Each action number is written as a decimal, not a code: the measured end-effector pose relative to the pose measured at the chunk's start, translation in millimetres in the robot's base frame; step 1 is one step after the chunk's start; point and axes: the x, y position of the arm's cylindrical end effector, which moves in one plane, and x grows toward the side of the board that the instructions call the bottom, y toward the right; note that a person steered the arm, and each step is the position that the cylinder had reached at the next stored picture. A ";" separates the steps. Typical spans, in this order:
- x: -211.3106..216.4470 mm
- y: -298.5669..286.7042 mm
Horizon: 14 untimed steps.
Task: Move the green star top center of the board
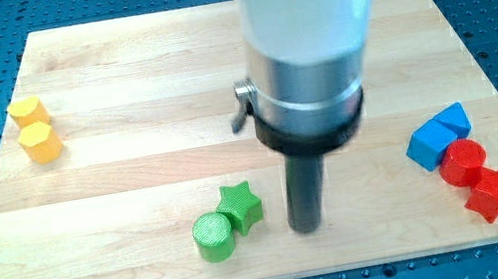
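Observation:
The green star point(240, 207) lies near the view's bottom centre of the wooden board point(119, 90). A green cylinder point(213, 237) touches it on its lower left. My tip point(307, 228) rests on the board just to the right of the green star, a short gap apart from it. The arm's large white and silver body rises above the tip and hides the board's top centre.
Two yellow blocks point(35, 130) sit together at the view's left. At the view's right are two blue blocks point(437, 136), a red cylinder point(463, 162) and a red star point(494, 196), clustered near the board's right edge.

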 end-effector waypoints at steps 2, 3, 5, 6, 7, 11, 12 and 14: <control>25.2 -68.5; 22.5 -85.2; -7.2 -79.6; -23.1 -78.4; -52.3 -75.8; -103.9 -24.1; -92.3 -22.8; -182.9 4.9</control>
